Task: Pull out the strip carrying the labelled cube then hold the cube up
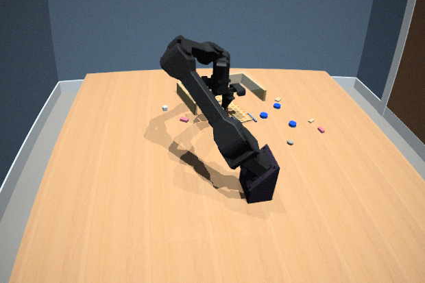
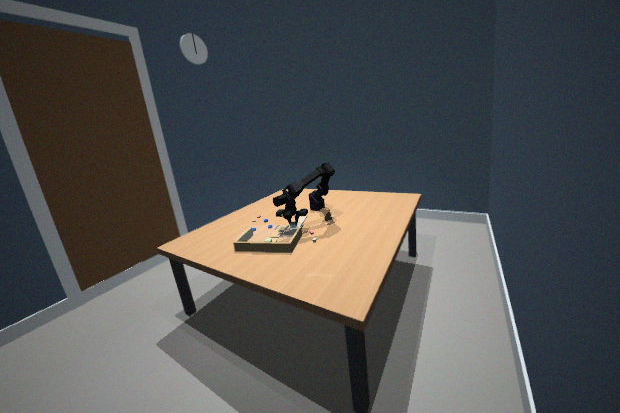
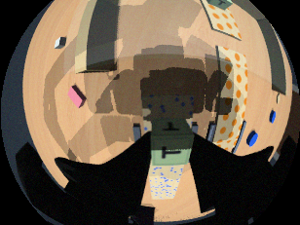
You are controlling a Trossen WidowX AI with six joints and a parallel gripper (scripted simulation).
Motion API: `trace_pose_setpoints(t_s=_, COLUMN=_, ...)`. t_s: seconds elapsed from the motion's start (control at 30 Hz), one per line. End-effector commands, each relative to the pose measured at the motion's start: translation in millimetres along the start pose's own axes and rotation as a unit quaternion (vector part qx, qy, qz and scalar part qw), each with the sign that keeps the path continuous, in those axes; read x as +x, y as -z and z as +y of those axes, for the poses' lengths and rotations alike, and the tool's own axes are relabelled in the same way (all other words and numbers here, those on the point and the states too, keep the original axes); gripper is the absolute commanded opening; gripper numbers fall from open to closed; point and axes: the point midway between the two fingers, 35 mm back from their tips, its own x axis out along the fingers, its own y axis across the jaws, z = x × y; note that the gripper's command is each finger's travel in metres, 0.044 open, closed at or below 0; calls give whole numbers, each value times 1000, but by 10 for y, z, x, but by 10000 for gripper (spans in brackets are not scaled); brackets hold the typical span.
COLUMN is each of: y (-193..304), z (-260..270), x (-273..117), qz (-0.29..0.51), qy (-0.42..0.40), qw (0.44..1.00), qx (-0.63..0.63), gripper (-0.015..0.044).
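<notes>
My gripper is shut on a green cube marked with a dark T, seen between the fingertips in the wrist view. The cube seems slightly above the blue-speckled strip, whose middle is hidden by the cube and shadow. To its right, the orange-dotted strip is in two pieces with a gap: a near piece and a far piece. A second green cube with a T sits on the far piece, cut off by the view's top edge.
Low walls stand around the strips' far part. Short grey-blue bars flank the near strip ends. A white cube and pink block lie left; blue discs lie right.
</notes>
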Motion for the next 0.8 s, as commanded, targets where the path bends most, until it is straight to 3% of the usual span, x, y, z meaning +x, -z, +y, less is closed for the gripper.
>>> trace_pose_setpoints(t_s=0.0, y=194, z=10, x=-136, qz=1, qy=2, qw=1000, qx=3, gripper=0)
trace_pose_setpoints(t_s=0.77, y=756, z=111, x=-303, qz=2, qy=0, qw=1000, qx=6, gripper=0)
